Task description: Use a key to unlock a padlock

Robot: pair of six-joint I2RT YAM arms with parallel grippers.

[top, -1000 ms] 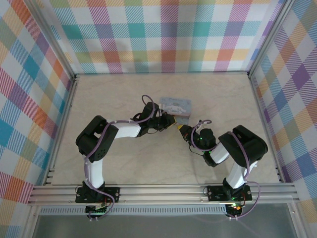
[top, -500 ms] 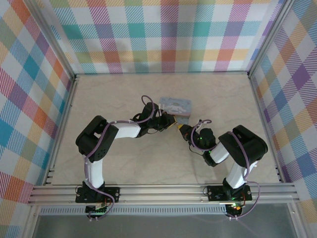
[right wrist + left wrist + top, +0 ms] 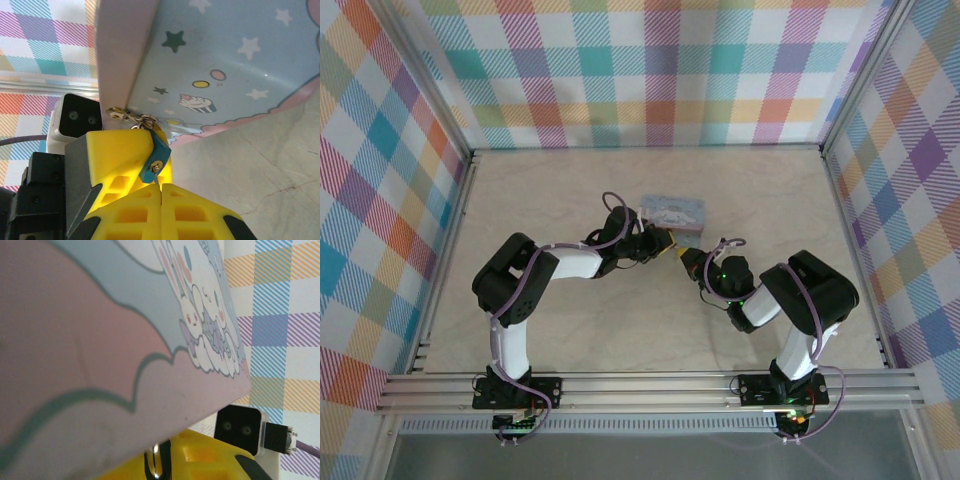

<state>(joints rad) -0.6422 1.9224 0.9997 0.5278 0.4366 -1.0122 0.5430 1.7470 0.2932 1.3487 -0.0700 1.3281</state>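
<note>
two grippers meet beside the tin [image 3: 675, 212]: my left gripper [image 3: 665, 242] pinches the padlock [image 3: 154, 159]; my right gripper [image 3: 160, 192], edged closer, pinches the seemingly seated key [image 3: 156, 172]; turning remains.

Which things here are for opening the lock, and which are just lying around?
For the job:
- the padlock, small and blue
- the key at its keyhole
- the left pincer, holding the padlock
- the right pincer, pinching the key

Nothing is just lying about; the padlock hangs on:
- the cartoon tin, pale blue, right behind them
</note>
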